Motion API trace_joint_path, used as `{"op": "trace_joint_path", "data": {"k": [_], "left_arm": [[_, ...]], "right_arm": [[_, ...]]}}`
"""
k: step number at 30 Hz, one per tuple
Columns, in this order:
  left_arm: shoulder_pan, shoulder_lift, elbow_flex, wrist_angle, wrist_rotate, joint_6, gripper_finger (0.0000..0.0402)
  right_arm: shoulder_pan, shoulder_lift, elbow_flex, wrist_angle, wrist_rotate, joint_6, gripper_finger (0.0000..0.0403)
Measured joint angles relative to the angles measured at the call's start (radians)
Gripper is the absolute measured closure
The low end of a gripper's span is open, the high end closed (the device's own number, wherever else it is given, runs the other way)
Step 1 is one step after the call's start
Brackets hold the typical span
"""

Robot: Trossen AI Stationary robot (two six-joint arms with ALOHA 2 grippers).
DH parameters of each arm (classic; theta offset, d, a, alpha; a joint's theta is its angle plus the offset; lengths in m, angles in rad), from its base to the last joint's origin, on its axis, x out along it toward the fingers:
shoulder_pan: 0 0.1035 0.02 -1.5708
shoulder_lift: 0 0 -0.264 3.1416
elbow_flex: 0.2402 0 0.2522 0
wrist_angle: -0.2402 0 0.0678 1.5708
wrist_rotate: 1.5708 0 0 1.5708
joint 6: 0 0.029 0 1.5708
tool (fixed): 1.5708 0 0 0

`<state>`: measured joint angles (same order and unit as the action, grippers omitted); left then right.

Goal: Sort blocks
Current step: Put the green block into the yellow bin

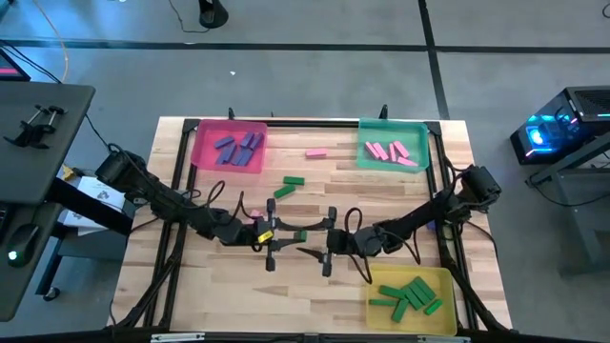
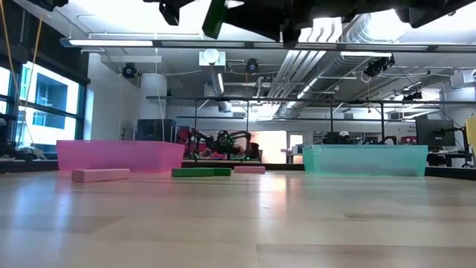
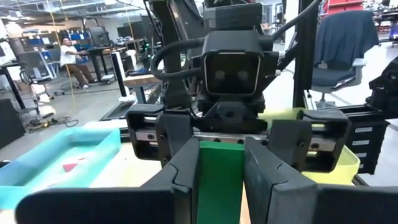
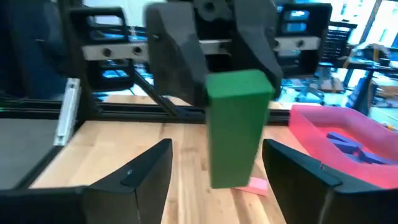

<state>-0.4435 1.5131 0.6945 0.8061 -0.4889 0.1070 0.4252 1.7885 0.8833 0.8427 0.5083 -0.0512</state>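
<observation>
Between the left pincer (image 3: 221,180) fingers, a green block (image 3: 219,177) shows.

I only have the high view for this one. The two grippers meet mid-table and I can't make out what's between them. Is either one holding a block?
Observer: Yes. The right wrist view shows the left gripper clamped on the top end of a green block, which hangs upright.
Operator: And the right gripper?
Observer: Open. Its fingers stand apart on either side of the block, neither touching it.
Operator: Is the block off the table?
Observer: Yes. In the low view it sits at the top of the picture, well above the table.
</observation>
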Motion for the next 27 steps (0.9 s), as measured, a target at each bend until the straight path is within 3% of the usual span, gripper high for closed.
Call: {"op": "trace_joint_path", "data": {"k": [5,15,18,22,27], "left_arm": [[0.000,0.000,0.000,0.003,0.005,-0.008,0.0333],[0.000,0.000,0.000,-0.005,0.037,-0.033,0.0323],[0.003,0.000,0.000,-0.013,0.038,-0.059,0.0306],[0.006,0.000,0.000,-0.050,0.039,-0.072,0.0262],[0.004,0.000,0.001,-0.108,0.026,-0.103,0.0209]], "right_arm": [[-0.001,0.000,0.000,0.035,-0.021,-0.003,0.0194],[-0.026,0.000,0.000,0.026,-0.029,0.028,0.0327],[-0.025,0.000,0.000,0.009,-0.023,0.031,0.0333],[0.007,-0.009,-0.001,-0.080,0.086,0.052,0.0334],[0.104,-0.094,-0.002,-0.376,0.239,0.203,0.0334]]}}
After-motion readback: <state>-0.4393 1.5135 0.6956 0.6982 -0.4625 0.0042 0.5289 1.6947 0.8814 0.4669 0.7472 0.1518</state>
